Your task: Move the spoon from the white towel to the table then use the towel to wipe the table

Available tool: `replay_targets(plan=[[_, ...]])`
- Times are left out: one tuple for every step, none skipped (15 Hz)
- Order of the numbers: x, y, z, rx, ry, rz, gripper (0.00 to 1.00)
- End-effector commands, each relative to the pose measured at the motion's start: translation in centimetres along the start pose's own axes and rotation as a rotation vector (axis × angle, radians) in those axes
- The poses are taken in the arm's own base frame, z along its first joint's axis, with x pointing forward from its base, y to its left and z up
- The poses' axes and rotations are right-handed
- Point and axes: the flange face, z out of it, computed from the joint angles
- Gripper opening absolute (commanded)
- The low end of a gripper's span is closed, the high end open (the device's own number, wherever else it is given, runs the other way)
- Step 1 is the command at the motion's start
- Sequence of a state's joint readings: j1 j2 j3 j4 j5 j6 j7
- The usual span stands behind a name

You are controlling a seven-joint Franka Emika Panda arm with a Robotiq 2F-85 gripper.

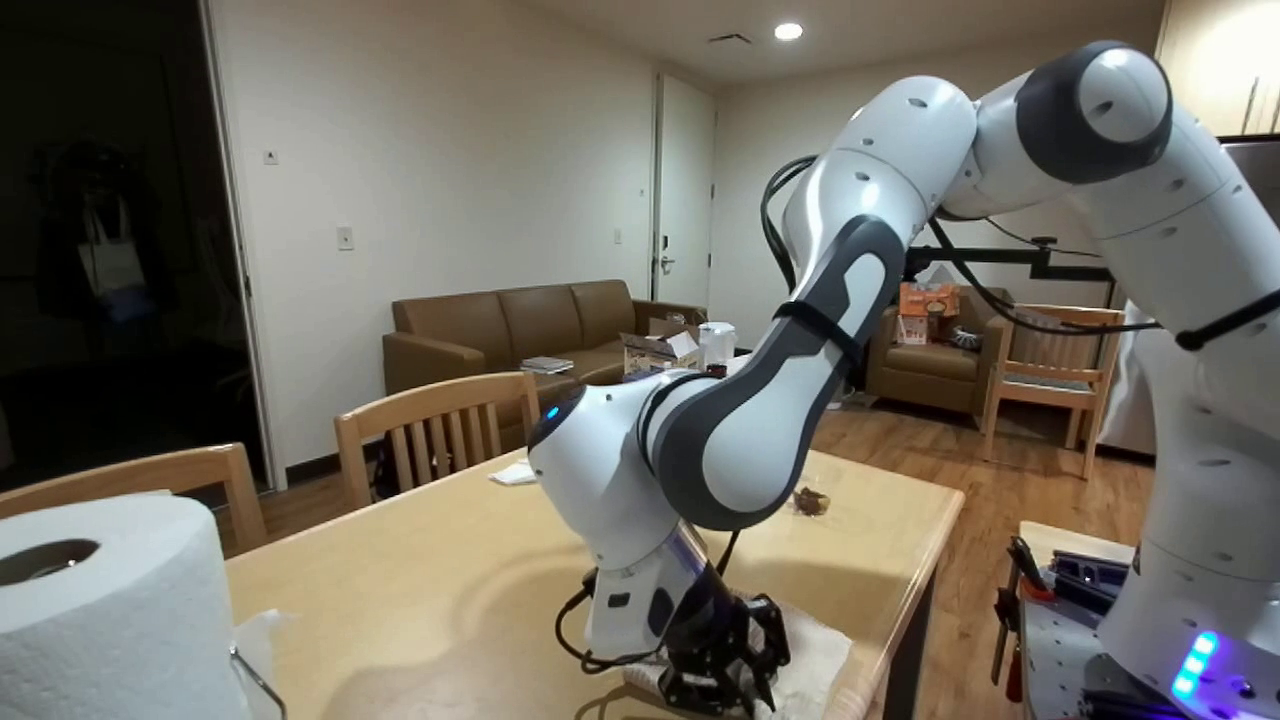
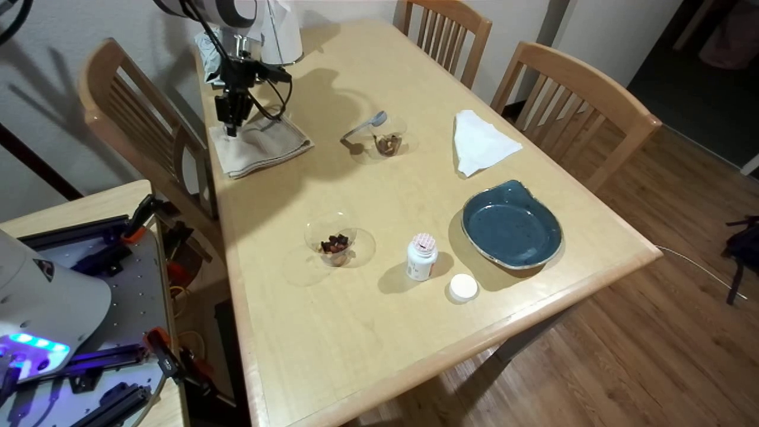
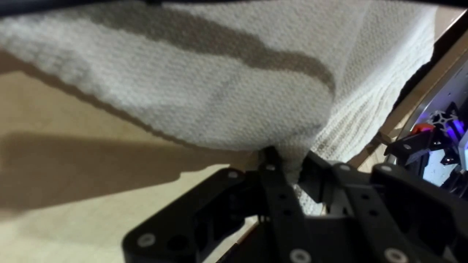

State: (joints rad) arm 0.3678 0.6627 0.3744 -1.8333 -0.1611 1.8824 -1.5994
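The white towel [image 2: 270, 145] lies rumpled and folded on the table [image 2: 344, 338] near its edge. It also shows in an exterior view [image 1: 818, 655] and fills the upper wrist view [image 3: 204, 91]. My gripper [image 2: 233, 121] points down at the towel's edge. In the wrist view the gripper's fingertips [image 3: 289, 157] pinch a fold of the towel between them. The grey spoon [image 2: 364, 126] is off the towel, beside a clear cup; I cannot tell whether its bowl leans on the cup. The spoon does not show in the wrist view.
Clear cups with dark contents [image 2: 388, 144] [image 2: 336, 248] stand on the table. A white bottle [image 2: 421, 261], a white lid [image 2: 463, 287], a blue dish [image 2: 513, 228] and a paper sheet [image 2: 481, 144] are farther along. A paper roll [image 1: 110, 610] stands at one end. Chairs [image 2: 575, 95] line the sides.
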Motion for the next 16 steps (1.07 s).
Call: replay_targets(plan=[[-0.1, -1.4, 1.0, 0.002, 0.036, 0.018, 0.04], [-0.4, -1.4, 1.1, 0.001, 0.032, 0.02, 0.04], [-0.7, -1.4, 1.2, -0.005, 0.032, 0.017, 0.04], [-1.1, -1.3, 1.3, -0.017, 0.03, 0.018, 0.04], [-1.7, -1.1, 1.3, -0.043, 0.005, 0.014, 0.04], [-2.4, -0.9, 1.2, -0.086, -0.011, -0.003, 0.04], [-2.8, -0.7, 0.9, -0.12, 0.002, -0.017, 0.04], [-3.4, -0.6, 0.6, -0.164, -0.017, -0.016, 0.04], [-4.1, -0.6, 0.3, -0.204, -0.031, -0.026, 0.04], [-4.8, -0.4, 0.0, -0.24, -0.06, -0.035, 0.04], [-5.4, -0.2, -0.4, -0.276, -0.087, -0.037, 0.04], [-6.0, 0.0, -0.7, -0.311, -0.114, -0.043, 0.04], [-6.5, 0.3, -0.9, -0.337, -0.142, -0.051, 0.04], [-7.1, 0.7, -1.1, -0.364, -0.181, -0.056, 0.04], [-7.7, 1.1, -1.3, -0.392, -0.214, -0.059, 0.04], [-8.3, 1.4, -1.6, -0.423, -0.232, -0.059, 0.04]])
